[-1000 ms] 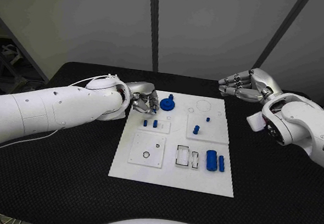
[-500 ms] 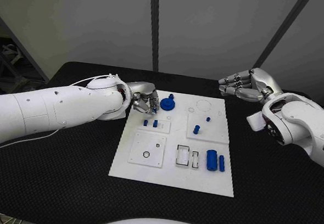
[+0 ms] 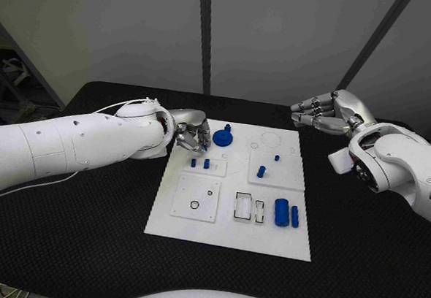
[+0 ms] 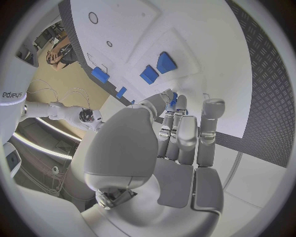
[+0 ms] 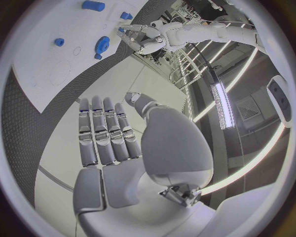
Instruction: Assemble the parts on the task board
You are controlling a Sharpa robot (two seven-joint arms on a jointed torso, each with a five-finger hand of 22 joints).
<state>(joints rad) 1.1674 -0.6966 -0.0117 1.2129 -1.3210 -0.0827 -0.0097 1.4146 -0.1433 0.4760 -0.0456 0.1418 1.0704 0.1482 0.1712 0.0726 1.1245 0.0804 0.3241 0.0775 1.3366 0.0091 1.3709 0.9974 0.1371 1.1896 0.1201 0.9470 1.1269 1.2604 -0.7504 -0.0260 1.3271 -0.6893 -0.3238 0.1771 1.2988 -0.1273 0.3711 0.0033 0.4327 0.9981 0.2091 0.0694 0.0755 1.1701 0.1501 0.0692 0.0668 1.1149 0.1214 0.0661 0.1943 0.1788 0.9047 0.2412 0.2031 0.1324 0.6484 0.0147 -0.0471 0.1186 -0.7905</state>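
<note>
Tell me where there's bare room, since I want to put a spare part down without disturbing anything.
The black table is bare on the near side of the task board and to its near right. The board's far end is crowded, with the left hand beside the blue gear.

grey wall panels (image 3: pixel 283 32) with dark seams rise behind the black table (image 3: pixel 79 221).

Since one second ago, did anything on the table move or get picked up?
Almost nothing changed. The left hand stays at the far left corner of the white task board, beside the round blue gear-like part. The right hand still hovers beyond the board's far edge, holding nothing. The small blue parts have not moved.
</note>
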